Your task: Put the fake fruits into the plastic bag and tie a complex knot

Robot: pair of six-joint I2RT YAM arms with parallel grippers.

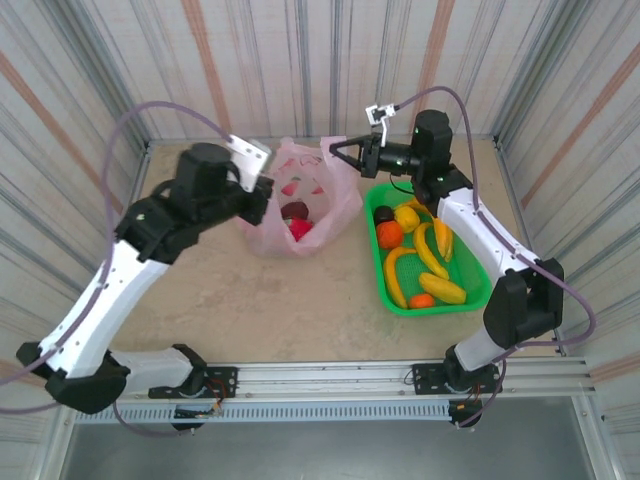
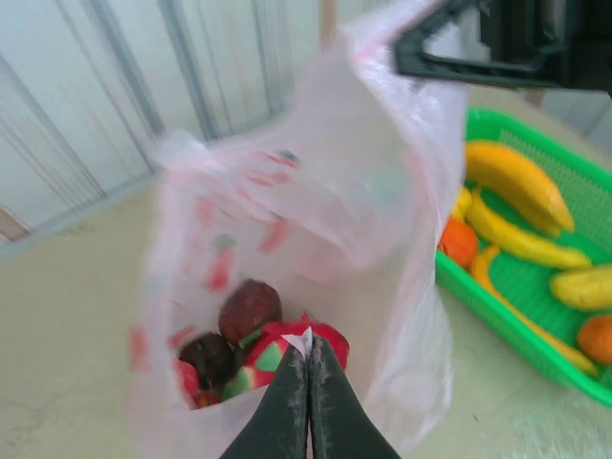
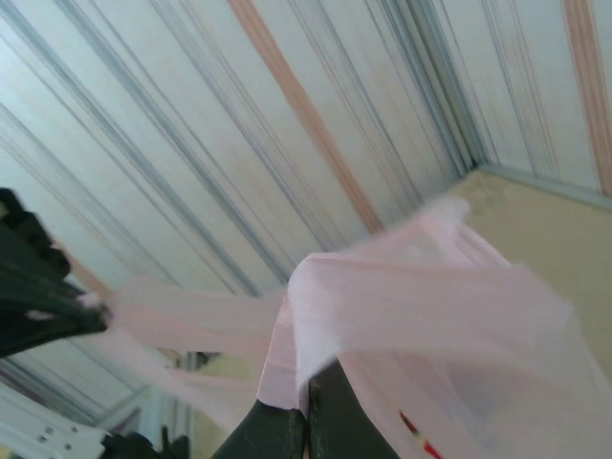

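You see the plastic bag (image 1: pixel 338 195) standing open at 12 o'clock on the table. Your left gripper (image 2: pixel 308 352) is pinched tight on its left rim. Your right gripper (image 3: pixel 304 406) is clamped on a handle (image 3: pixel 282 354) at the bag's 2 o'clock. A few fake fruits (image 2: pixel 251 308), dark brown and red, lie inside. Bananas (image 1: pixel 430 250) and orange balls (image 1: pixel 390 233) wait in the green basket (image 1: pixel 470 272) at the bag's 4 o'clock. Loading looks early, and tying is not begun. No writing is readable, only printed red pictures (image 2: pixel 222 263).
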